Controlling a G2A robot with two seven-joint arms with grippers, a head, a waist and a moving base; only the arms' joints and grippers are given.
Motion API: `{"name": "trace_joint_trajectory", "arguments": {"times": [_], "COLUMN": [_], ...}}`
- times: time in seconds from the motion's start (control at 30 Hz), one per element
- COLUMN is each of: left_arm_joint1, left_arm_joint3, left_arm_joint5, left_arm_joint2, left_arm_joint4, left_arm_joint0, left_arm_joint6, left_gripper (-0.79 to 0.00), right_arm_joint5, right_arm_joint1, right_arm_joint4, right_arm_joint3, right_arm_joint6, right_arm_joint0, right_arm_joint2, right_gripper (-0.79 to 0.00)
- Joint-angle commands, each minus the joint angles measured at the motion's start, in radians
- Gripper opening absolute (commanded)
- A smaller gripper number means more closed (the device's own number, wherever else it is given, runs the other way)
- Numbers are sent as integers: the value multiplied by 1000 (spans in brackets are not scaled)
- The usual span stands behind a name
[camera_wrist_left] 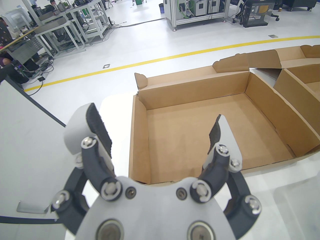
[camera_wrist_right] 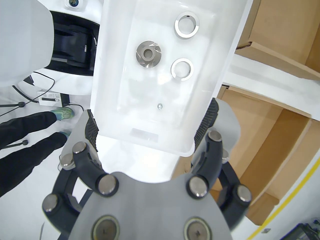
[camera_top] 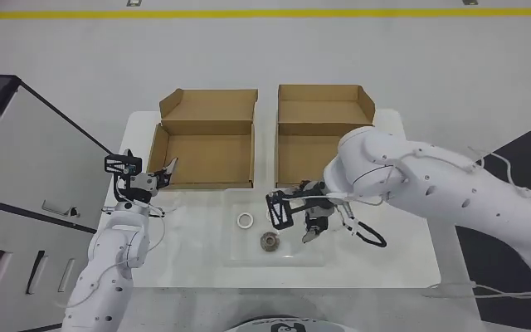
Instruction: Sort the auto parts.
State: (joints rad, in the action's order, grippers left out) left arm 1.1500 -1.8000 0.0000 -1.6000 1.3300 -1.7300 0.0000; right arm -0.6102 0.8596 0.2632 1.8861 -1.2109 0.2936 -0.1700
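A clear plastic tray (camera_top: 319, 256) lies at the front middle of the white table. In it are two metal rings (camera_wrist_right: 187, 25) (camera_wrist_right: 182, 69), a grey disc-shaped part (camera_wrist_right: 148, 54) and a small nut (camera_wrist_right: 159, 106). From above, one ring (camera_top: 246, 221) and the disc (camera_top: 268, 241) are visible. My right gripper (camera_wrist_right: 150, 122) (camera_top: 272, 210) hangs open above the tray's right half, holding nothing. My left gripper (camera_wrist_left: 156, 123) (camera_top: 149, 166) is open and empty at the front left corner of the left cardboard box (camera_wrist_left: 200, 126), straddling its left wall.
Two open cardboard boxes, left (camera_top: 207, 158) and right (camera_top: 309, 148), stand side by side behind the tray, both bare inside. The right box (camera_wrist_left: 307, 76) stands a little apart from the left one. The table's front edge (camera_top: 249, 282) runs just past the tray.
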Motion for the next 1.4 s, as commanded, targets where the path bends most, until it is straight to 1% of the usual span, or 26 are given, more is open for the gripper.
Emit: {"name": "trace_joint_trajectory", "arguments": {"times": [0.0, 0.2, 0.47, 0.7, 0.93, 1.37], "left_arm_joint1": [0, 0, 0, 0, 0, 0], "left_arm_joint3": [0, 0, 0, 0, 0, 0], "left_arm_joint5": [0, 0, 0, 0, 0, 0], "left_arm_joint2": [0, 0, 0, 0, 0, 0], "left_arm_joint4": [0, 0, 0, 0, 0, 0], "left_arm_joint0": [0, 0, 0, 0, 0, 0], "left_arm_joint6": [0, 0, 0, 0, 0, 0], "left_gripper": [0, 0, 0, 0, 0, 0], "right_arm_joint5": [49, 143, 181, 183, 207, 229], "right_arm_joint1": [15, 59, 96, 110, 116, 134], "right_arm_joint4": [-21, -60, -31, 10, 29, 74], "right_arm_joint3": [4, -26, -81, -121, -149, -187], "right_arm_joint6": [-49, -143, -181, -183, -207, -229], "right_arm_joint0": [7, 21, 53, 100, 133, 165], "right_arm_joint2": [0, 0, 0, 0, 0, 0], "right_gripper": [0, 0, 0, 0, 0, 0]}}
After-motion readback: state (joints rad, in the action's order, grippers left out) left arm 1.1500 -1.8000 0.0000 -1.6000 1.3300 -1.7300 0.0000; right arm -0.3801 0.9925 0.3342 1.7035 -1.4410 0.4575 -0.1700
